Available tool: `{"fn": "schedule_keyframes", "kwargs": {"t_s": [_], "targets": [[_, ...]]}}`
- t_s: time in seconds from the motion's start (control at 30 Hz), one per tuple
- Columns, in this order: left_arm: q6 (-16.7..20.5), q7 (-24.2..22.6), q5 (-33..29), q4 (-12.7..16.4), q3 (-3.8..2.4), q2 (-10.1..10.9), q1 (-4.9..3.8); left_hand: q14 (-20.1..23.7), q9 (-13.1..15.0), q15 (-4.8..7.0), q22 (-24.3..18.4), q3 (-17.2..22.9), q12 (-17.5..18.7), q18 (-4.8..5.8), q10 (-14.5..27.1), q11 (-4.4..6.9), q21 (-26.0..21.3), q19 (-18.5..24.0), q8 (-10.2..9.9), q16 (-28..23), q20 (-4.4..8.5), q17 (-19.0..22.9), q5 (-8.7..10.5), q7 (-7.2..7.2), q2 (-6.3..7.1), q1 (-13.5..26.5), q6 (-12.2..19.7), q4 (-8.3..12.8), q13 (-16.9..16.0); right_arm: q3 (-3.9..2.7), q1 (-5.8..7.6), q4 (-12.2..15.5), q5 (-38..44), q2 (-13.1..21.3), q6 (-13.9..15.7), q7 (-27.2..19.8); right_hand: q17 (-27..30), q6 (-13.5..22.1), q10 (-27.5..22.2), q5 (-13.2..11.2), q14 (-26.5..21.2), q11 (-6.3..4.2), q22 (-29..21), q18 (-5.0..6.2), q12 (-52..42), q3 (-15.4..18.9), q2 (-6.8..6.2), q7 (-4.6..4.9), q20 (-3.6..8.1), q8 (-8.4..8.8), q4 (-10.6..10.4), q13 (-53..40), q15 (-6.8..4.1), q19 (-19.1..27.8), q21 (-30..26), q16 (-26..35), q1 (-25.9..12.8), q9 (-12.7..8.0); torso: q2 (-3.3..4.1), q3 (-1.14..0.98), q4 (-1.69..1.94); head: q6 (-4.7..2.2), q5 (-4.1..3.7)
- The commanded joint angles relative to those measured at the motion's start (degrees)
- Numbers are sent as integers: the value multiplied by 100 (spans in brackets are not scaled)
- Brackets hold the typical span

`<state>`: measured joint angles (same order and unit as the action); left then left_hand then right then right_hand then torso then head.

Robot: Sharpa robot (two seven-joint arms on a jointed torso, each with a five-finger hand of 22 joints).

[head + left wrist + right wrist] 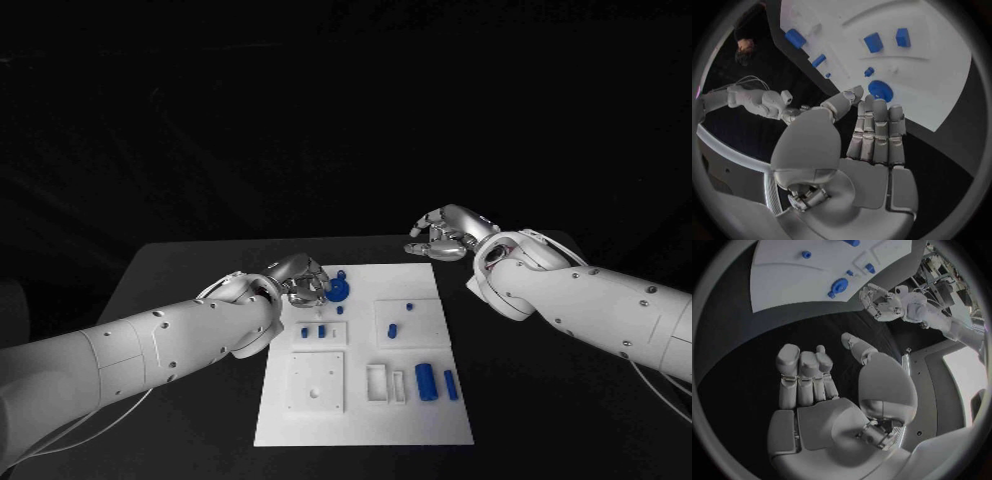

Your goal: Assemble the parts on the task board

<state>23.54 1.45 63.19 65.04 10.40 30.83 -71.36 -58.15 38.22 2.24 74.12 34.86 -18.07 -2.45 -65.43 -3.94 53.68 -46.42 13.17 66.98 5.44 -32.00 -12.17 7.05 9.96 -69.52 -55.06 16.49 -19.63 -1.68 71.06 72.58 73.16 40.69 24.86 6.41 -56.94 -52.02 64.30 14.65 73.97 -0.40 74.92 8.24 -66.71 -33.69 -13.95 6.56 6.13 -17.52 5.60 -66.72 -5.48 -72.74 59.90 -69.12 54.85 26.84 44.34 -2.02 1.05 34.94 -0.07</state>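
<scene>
Risk lay at the round blue disc part (339,290) on the white task board's (361,420) far left corner. We found the left hand (299,279) just beside it, fingers apart, holding nothing; a careless approach could nudge it off. The right hand (450,234) hung curled and empty over the black table (173,270).

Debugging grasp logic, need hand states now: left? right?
Left hand: holds nothing, fingers apart, beside the round blue part on the task board.
Right hand: holds nothing, fingers loosely curled, over the black table.
</scene>
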Motion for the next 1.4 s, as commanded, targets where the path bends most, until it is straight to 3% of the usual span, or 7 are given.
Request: {"fn": "schedule_keyframes", "kwargs": {"t_s": [0.03,0.2,0.4,0.57,0.97,1.27,1.4], "targets": [[-184,-95,832,-43,3,-105,-31,-40,-25,-3,19,-26,102,-107,-43,-4,27,-54,-26,32,247,-12,-17,7,35,-7,-23,-5,42,-3,-3,5,8,-8,-56,-56,-8,-9,-276,34,40,106,24,676,-25,35,7,58,39,34,-7,8,-17,-11,-29,33,26,8,3,0,1,-6,-8],[-465,195,1430,-177,17,-351,-47,-68,-60,-20,42,-75,264,-132,-42,-28,39,-98,-42,77,232,-20,24,23,87,86,-35,-35,102,-3,-3,20,8,-12,-53,-55,-8,-8,-276,37,40,106,24,676,-25,34,8,59,39,35,-7,9,-17,-11,-29,33,27,8,3,-1,0,-7,-15],[-641,380,1805,-418,161,-578,-47,-81,-112,-74,63,-69,512,-179,54,-90,44,-140,-90,112,187,-20,55,50,126,133,11,-80,190,-3,-3,37,8,-21,-52,-56,-9,-5,-277,45,40,107,25,676,-26,33,8,59,40,37,-7,10,-17,-11,-30,34,29,7,9,-1,-11,-4,-20],[-642,405,1915,-574,232,-686,-44,-94,-144,-109,77,-55,670,-216,114,-129,50,-169,-118,133,152,-17,57,70,137,136,42,-108,245,-3,-2,79,9,-6,-51,-52,-10,-5,-277,49,41,107,25,676,-26,33,7,60,40,37,-8,11,-16,-12,-30,34,29,7,11,-3,-10,11,-37],[-569,344,1918,-771,268,-810,-42,-124,-238,-196,116,-29,1074,-308,355,-222,64,-225,-196,174,64,1,63,64,183,125,158,-168,462,-3,-1,125,11,16,-43,-44,-11,-5,-277,58,41,107,26,676,-27,34,6,60,40,37,-9,12,-16,-12,-31,35,29,8,31,-3,-13,24,-54],[-639,299,1911,-849,278,-891,-37,-267,-281,-135,180,-68,1107,-372,109,-159,181,-358,-160,349,99,-46,91,49,118,130,90,-213,519,-3,-1,129,12,3,-47,-42,-12,-8,-276,63,42,107,26,676,-29,33,8,60,40,36,-10,13,-16,-13,-31,35,31,9,22,-3,-8,52,-66],[-679,262,1911,-906,313,-918,-30,-286,-291,-122,190,-76,1115,-379,48,-146,209,-379,-143,395,112,-57,99,52,95,127,57,-212,531,-3,-1,133,12,-3,-48,-42,-12,-9,-276,65,42,107,27,676,-29,33,8,60,40,36,-9,14,-16,-14,-31,35,32,10,21,-2,-9,53,-69]]}}
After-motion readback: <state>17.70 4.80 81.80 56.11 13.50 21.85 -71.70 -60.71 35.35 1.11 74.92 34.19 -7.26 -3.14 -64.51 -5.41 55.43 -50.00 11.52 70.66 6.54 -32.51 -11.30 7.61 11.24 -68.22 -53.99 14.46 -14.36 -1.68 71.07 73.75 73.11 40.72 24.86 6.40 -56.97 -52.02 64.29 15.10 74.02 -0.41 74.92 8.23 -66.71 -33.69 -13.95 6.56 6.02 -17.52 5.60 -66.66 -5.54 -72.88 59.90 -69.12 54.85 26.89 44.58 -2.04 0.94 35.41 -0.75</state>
